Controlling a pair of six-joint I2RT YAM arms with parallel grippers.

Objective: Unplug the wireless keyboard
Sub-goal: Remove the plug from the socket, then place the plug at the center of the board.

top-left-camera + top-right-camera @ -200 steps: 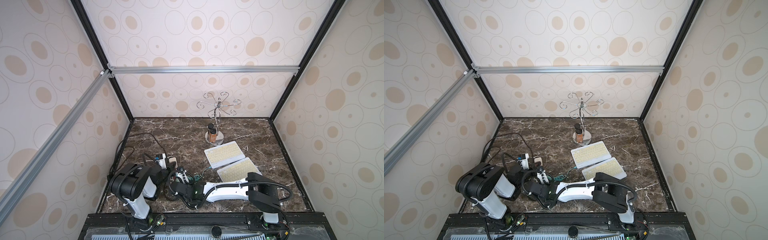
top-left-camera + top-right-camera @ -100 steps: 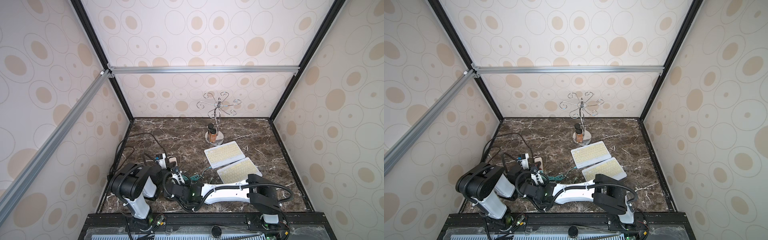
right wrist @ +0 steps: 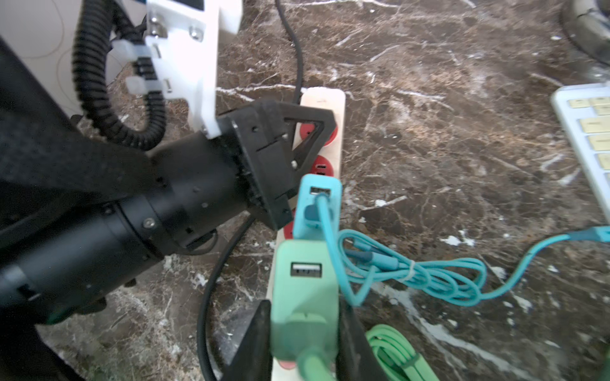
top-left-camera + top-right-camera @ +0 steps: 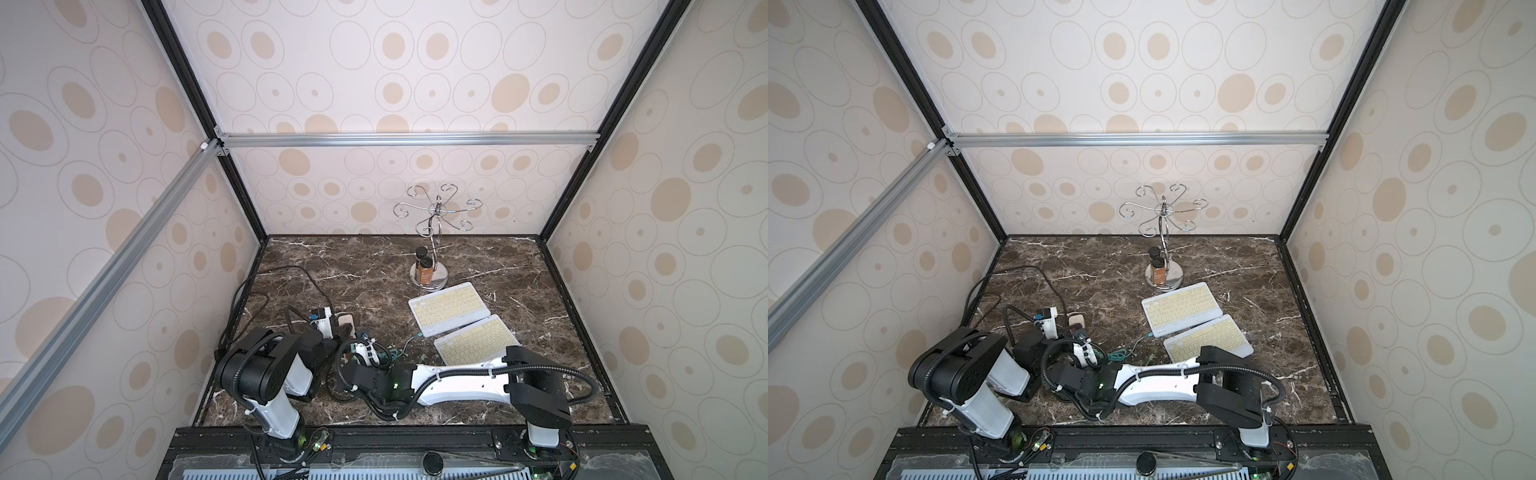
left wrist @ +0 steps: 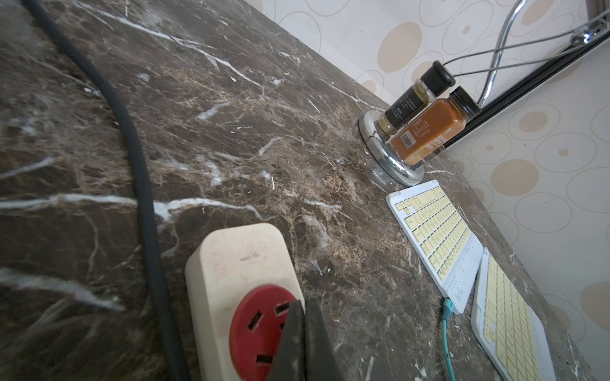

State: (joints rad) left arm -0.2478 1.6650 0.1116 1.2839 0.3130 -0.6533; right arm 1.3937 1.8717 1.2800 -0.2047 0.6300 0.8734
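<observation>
- Two boards lie well apart from the power strip [image 5: 237, 254]: the wired keyboard [image 4: 446, 309] and a spare keyboard [image 4: 478, 345] just beside it.
- Wired keyboard's long axis points roughly at the strip, cabled corner nearest it.
- Teal cable [image 3: 429, 273] runs to the teal charger [image 3: 318, 204] in the strip.
- Right pincer [image 3: 303, 313] clamps the green charger [image 3: 305, 273] beside it.
- Left pincer [image 5: 305, 305] is closed, empty, at the strip's end socket.

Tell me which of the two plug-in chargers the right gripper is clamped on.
The mint-green charger, clamped in the right gripper. The teal charger beside it on the power strip stands free, its teal cable running toward a keyboard.
</observation>
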